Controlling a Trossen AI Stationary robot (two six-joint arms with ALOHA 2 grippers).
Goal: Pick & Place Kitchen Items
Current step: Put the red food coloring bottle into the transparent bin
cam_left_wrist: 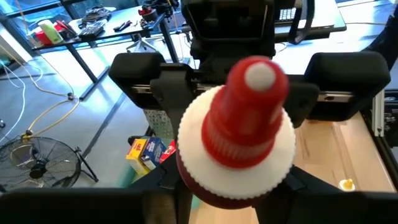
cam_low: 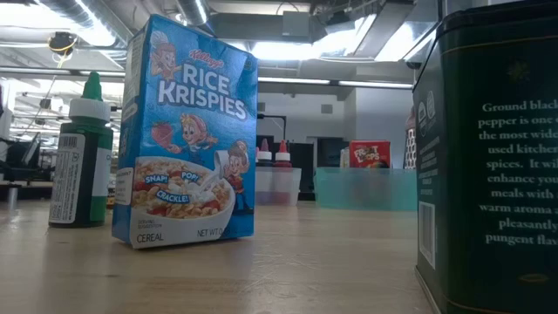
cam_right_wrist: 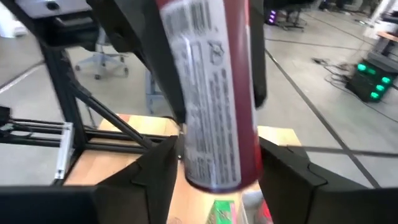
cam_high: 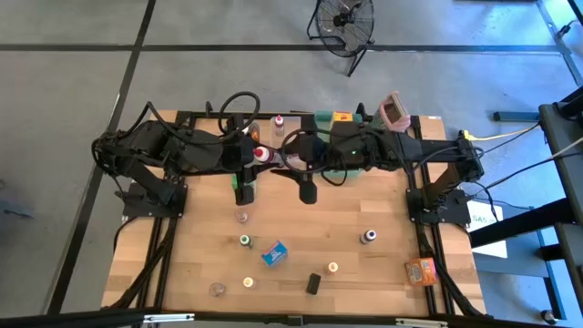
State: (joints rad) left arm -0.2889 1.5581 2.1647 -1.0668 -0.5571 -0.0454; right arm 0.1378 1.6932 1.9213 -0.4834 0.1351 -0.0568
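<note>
A small red bottle (cam_high: pixel 262 155) with a red cap, white collar and white label hangs in the air over the far middle of the table, between both grippers. My left gripper (cam_high: pixel 252 157) comes from the left and is shut on it; in its wrist view the cap (cam_left_wrist: pixel 252 93) points at the camera. My right gripper (cam_high: pixel 279 157) comes from the right and is letting go of the bottle's body (cam_right_wrist: pixel 214 106). Other kitchen items stand on the near half: a blue cereal box (cam_high: pixel 274 252), a green-capped bottle (cam_high: pixel 245 240) and a black tin (cam_high: pixel 313 283). My left gripper (cam_left_wrist: pixel 236 202) has the bottle between its two fingers below the white collar (cam_left_wrist: pixel 193 155), reaching in level from the table's left. The bottle itself hides the place of contact. It lies roughly level, lifted clear of the table. My right gripper (cam_right_wrist: pixel 221 180) is opening around the lower end of the labelled red body (cam_right_wrist: pixel 217 165) between its two fingers (cam_right_wrist: pixel 158 180), coming level from the table's right, across the bottle. The bottle runs roughly level from the fingers toward my left gripper, clear of the table.
A pinkish grater (cam_high: pixel 393 111), a green tray (cam_high: pixel 323 119) and clear bins line the far edge. A green thing (cam_high: pixel 244 182) sits below the grippers. Small jars (cam_high: pixel 368 237) and an orange box (cam_high: pixel 421 271) are scattered over the near half. Bare wood lies between them.
</note>
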